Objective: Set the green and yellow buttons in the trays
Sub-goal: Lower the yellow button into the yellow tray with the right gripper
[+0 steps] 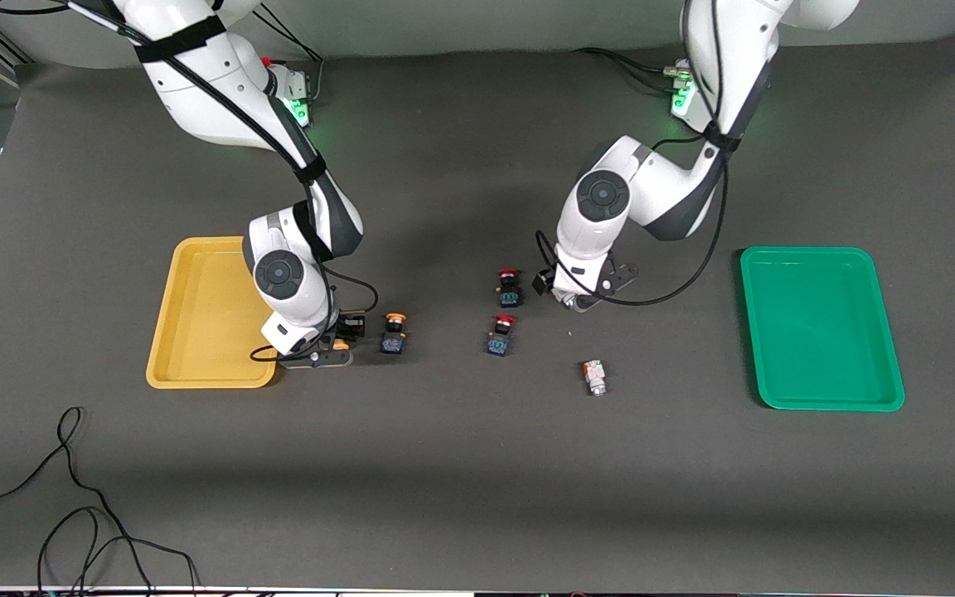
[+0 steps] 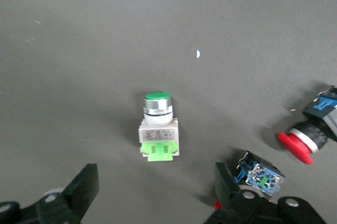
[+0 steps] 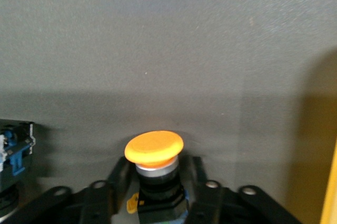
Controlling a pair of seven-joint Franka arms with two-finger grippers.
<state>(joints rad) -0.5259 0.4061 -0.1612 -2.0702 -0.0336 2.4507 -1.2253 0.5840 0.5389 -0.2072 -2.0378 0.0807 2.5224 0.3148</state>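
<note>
Grabbing stage right now, by the look of it. One yellow-capped button (image 3: 154, 149) is between the right gripper's closing fingers, low over the tabletop (image 1: 461, 481) just beside the yellow tray (image 1: 164, 332), which is empty. A second yellow-capped button (image 1: 394, 333) is standing beside it, toward the middle.

The left gripper (image 2: 152, 195) is spread open over a green-capped button (image 2: 157, 127), nothing gripped yet. Another whitish button (image 1: 594, 377) is lying nearer the camera, well apart from the empty green tray (image 1: 879, 274).

Two red-capped switches (image 1: 504, 312) are sat in the middle and probably get ignored.

Next, a lift and short carry over the yellow rim is probably needed, then a release. For the left side, a descent and a squeeze is called for.
</note>
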